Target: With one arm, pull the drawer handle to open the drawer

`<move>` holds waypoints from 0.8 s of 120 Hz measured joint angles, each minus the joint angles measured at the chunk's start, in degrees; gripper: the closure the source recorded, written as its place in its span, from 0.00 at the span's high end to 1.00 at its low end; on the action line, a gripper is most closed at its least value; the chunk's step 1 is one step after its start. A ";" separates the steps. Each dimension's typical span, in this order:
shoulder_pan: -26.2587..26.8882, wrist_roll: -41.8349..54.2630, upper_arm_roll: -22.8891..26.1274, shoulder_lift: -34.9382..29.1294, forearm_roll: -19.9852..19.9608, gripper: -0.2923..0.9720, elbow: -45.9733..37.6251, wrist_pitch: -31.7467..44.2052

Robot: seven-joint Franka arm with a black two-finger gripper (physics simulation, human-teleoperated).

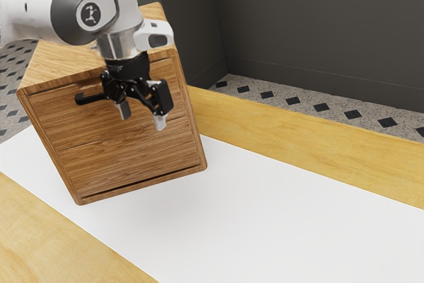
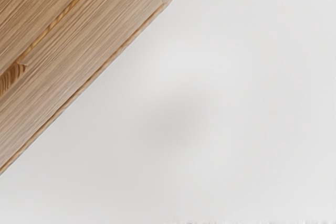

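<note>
Exterior view, white tabletop (image 1: 265, 217), dark grey walls (image 1: 298, 11), tool (image 1: 140, 114) spread wide before wooden drawer (image 1: 79, 125).

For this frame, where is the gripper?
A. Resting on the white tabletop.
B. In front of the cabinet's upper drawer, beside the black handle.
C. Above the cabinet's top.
B: the gripper hangs open before the upper drawer, with the black handle sticking out beside it.
</note>
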State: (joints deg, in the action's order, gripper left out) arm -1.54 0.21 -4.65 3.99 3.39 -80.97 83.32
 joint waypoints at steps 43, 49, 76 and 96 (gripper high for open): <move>-0.07 0.09 0.27 -1.16 0.68 0.77 2.48 -1.00; 0.20 0.10 0.56 -3.36 0.80 0.77 4.13 -1.44; 2.60 0.53 3.08 -7.55 4.05 0.77 5.12 -3.04; 4.29 5.34 3.22 -7.45 7.16 0.77 4.62 -3.72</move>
State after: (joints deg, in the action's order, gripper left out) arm 2.75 5.55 -1.43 -3.46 10.55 -76.35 79.60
